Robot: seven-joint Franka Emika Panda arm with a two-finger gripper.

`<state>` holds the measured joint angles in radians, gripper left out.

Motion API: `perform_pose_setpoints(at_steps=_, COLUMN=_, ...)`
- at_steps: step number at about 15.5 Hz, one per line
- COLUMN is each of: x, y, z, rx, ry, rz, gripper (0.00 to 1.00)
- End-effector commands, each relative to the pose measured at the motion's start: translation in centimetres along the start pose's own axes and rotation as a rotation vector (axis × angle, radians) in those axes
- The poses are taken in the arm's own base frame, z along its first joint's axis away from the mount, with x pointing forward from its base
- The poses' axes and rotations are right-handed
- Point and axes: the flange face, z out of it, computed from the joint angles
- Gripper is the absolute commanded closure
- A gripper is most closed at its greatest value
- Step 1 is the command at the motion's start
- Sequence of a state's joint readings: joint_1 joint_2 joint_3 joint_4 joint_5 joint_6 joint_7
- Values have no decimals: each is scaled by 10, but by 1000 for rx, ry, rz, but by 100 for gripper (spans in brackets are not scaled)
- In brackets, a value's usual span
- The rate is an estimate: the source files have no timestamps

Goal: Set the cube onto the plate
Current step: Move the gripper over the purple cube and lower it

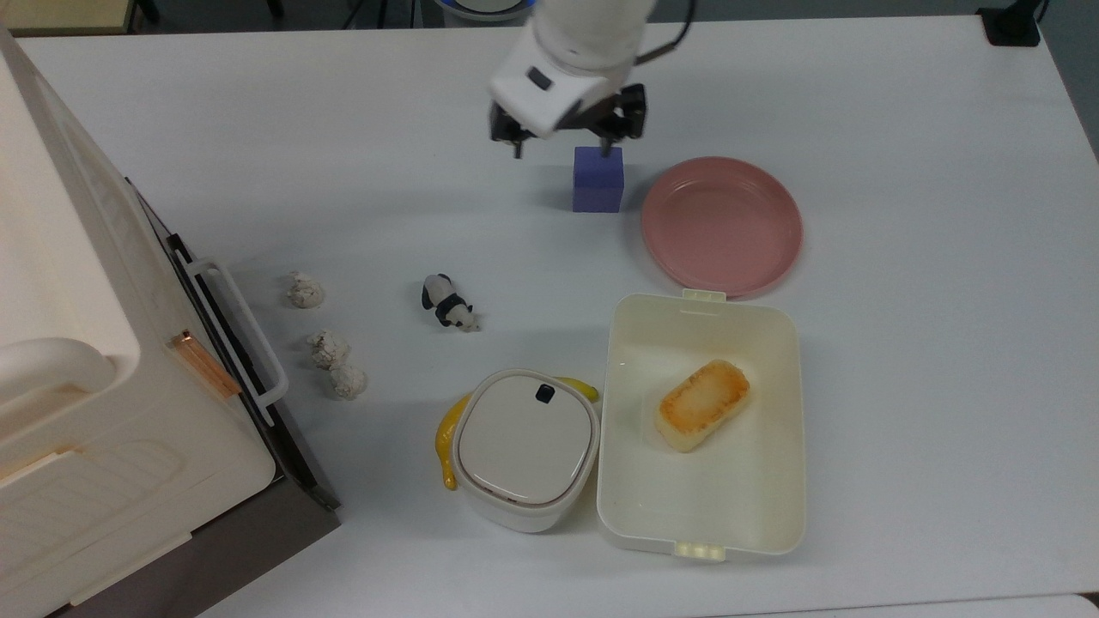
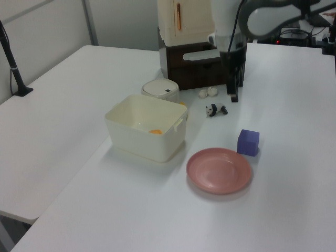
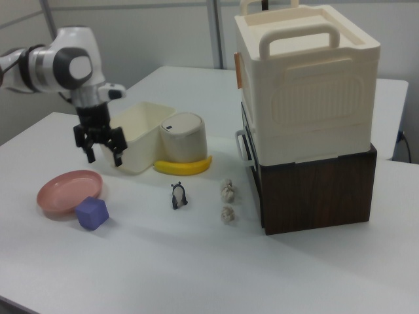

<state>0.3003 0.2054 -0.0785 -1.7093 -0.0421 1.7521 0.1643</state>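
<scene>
White tabletop was seen cluttered: cream lunch box (image 1: 777, 481) holding a toasted bread piece (image 1: 702, 404), lidded white pot (image 1: 525, 447) with a banana (image 1: 448, 439) behind it, panda figurine (image 1: 446, 303), three crumpled white lumps (image 1: 327, 348), and a cream storage bin stacked on a brown drawer unit (image 3: 319, 184). Gripper (image 1: 565, 148) was held above the table with fingers spread apart, nothing between them. Cube (image 1: 598, 178) was sitting flat on the table, just beside the plate (image 1: 721, 226) on the top view's left, not touching it; plate was bare. In the top view the gripper was placed slightly toward the top view's upper left of the cube, one fingertip overlapping the cube's far edge; in the right view it was clearly raised well above the cube (image 3: 91, 213). Cube faces were roughly square to the table edges, so no long axis mattered. Judged: approach phase, small lateral shift toward the cube plus a descent needed before any grasp.
</scene>
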Motion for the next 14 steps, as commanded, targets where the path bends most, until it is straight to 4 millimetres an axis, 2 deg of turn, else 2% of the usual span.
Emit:
perform_pose_setpoints(at_steps=1, x=-4, y=-48, z=51, rx=10, ry=-1, rz=45, gripper=0)
perform_pose_setpoints(at_steps=3, x=-11, y=-70, z=71, rx=7, ry=11, rz=28, gripper=0)
perform_pose_setpoints(at_steps=8, x=-7, y=-83, z=120, rx=-14, ry=-44, rz=30, gripper=0)
perform_pose_setpoints(at_steps=10, x=-8, y=-79, z=128, rx=-19, ry=-64, rz=36, gripper=0)
perform_pose_setpoints(at_steps=14, x=-8, y=-73, z=130, rx=-23, ry=-74, rz=40, gripper=0)
